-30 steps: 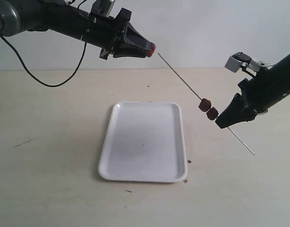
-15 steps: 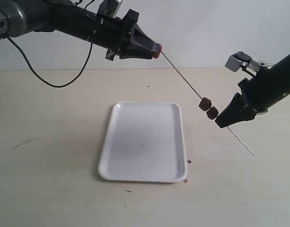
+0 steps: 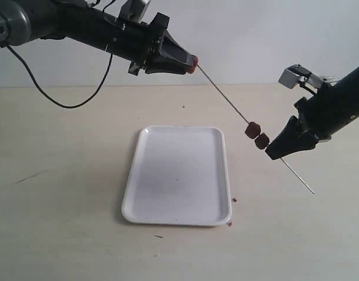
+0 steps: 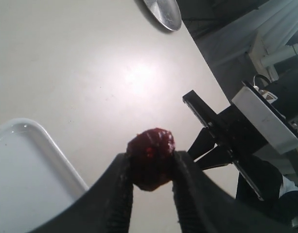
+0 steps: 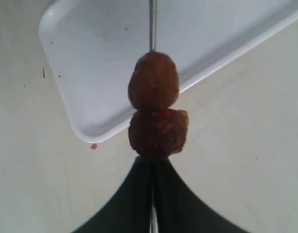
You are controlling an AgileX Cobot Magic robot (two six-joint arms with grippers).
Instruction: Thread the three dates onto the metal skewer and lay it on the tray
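Observation:
The thin metal skewer (image 3: 226,100) slants in the air from upper left to lower right. My right gripper (image 3: 272,151) is shut on it, just below two dates (image 3: 257,135) threaded side by side; in the right wrist view those dates (image 5: 155,107) sit right against the closed jaws, near the gripper (image 5: 152,162). My left gripper (image 3: 190,61) is shut on the third date (image 3: 192,61), dark red (image 4: 150,158), which meets the skewer's upper tip. In the left wrist view that gripper (image 4: 151,167) pinches the fruit between both black fingers. The white tray (image 3: 178,174) lies flat on the table below.
Small reddish crumbs (image 3: 229,223) lie by the tray's near right corner. A black cable (image 3: 56,99) hangs behind the left arm. A round metal dish (image 4: 163,12) shows far off in the left wrist view. The table top is pale beige.
The left gripper with its date moved right until it met the skewer's upper tip, then drew back slightly. The right gripper and skewer barely moved.

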